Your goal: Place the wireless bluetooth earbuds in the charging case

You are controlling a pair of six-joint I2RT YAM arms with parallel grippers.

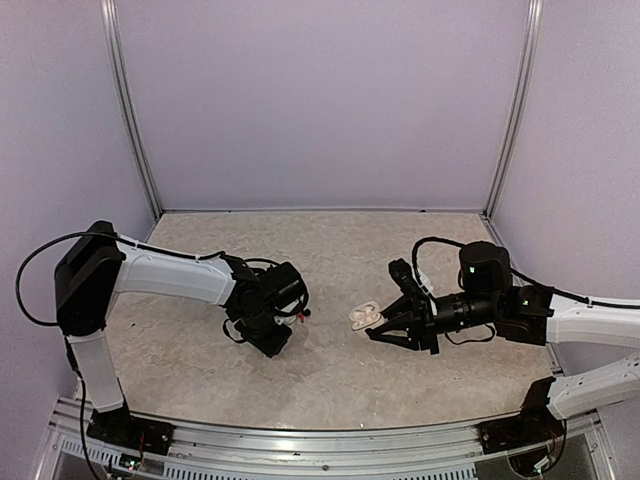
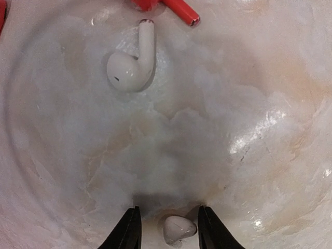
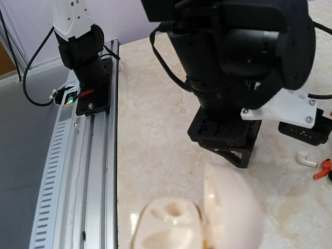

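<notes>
Straddling a glossy white earbud (image 2: 179,228) cropped by the frame edge, the left gripper (image 2: 170,231) stands apart, a gap showing on one side. A stemmed earbud (image 2: 129,65) lies on the mottled counter (image 2: 233,129); a red earbud (image 2: 181,13) is cut off. The right gripper (image 1: 380,322) clamps the open, rounded cream charging case (image 3: 171,223), blurred.

1. Charging case (image 3: 207,218) looms at the bottom of the right wrist view, blurred soft, its lower part sliced off by the edge.
2. White earbud (image 2: 179,229) sits between the left gripper (image 2: 169,208) fingers, its bottom cropped away.
3. Red earbud (image 2: 181,11) is clipped by the top edge.
4. From above, the left gripper's fingertips are tucked out of sight under its own wrist.
</notes>
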